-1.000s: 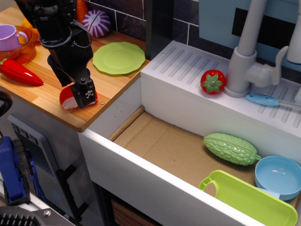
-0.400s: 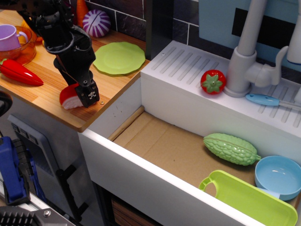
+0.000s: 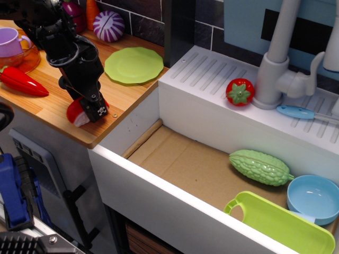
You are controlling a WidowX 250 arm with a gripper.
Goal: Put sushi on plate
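Observation:
The sushi [image 3: 76, 112], a small piece with a red top over a white base, rests on the wooden counter [image 3: 127, 98] near its front edge. My black gripper [image 3: 91, 110] reaches down over it, with its fingers [image 3: 99, 109] closed against the sushi's right side and partly covering it. The far finger is hidden behind the sushi. The light-green plate [image 3: 134, 64] lies flat on the counter, behind and to the right of the gripper, with nothing on it.
A red chili pepper [image 3: 20, 82], an orange bowl with a purple cup [image 3: 13, 43] and a purple onion [image 3: 109, 25] lie on the counter. The sink [image 3: 175, 159] holds a green gourd [image 3: 259, 167], a blue bowl [image 3: 315, 198] and a lime tray [image 3: 280, 225]. A tomato [image 3: 240, 91] sits by the faucet [image 3: 275, 58].
The arm has shifted lower over the sushi. The fingers have drawn in against it and cover more of it. The sushi has stayed on the counter.

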